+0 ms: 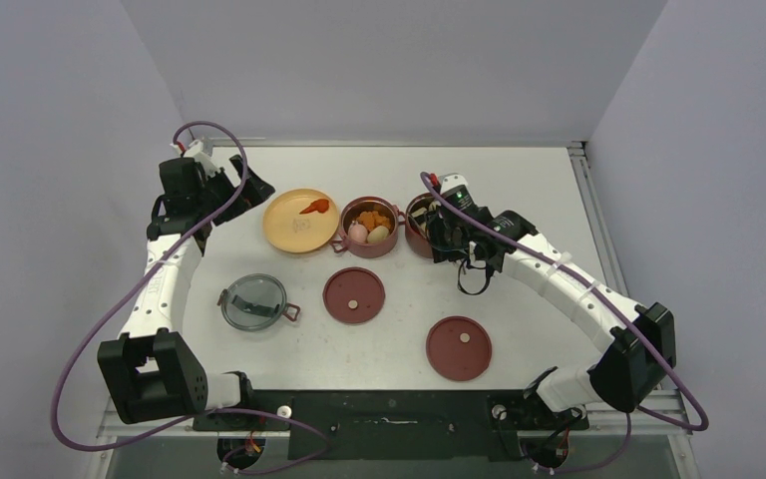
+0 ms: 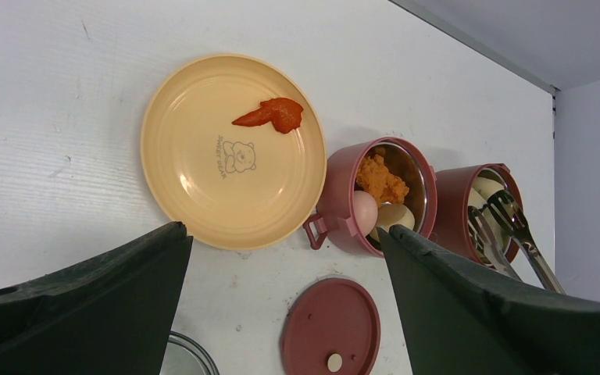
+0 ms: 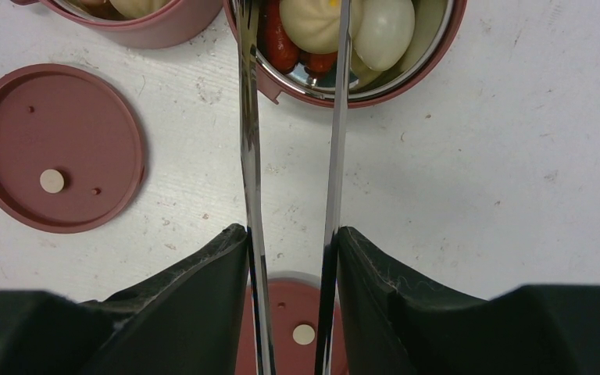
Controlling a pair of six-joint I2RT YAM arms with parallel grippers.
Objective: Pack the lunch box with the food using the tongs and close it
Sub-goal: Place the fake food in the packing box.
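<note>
Currently my right gripper (image 3: 291, 234) clamps the one tongs (image 3: 250, 156), arms half-spread astride a dumpling (image 3: 312, 23); hold on it unclear. It lies in the farther of two containers (image 1: 369, 253) (image 1: 413, 236) right of the plate (image 1: 289, 228). On the plate: one red piece (image 1: 315, 207). Nearer me than the plate: two disc lids (image 1: 354, 295) (image 1: 459, 348), one grey lid (image 1: 253, 301). Left gripper (image 2: 281, 230) gapes, empty.

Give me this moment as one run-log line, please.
right gripper: holds tongs at right container | left gripper: open, empty | plate: one red piece

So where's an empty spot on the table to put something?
The far strip of table behind the plate and left container is bare. So is the near patch between the left lid, the right lid and the black base rail. The middle row is crowded: the right claw holds the tongs over the right container.
</note>
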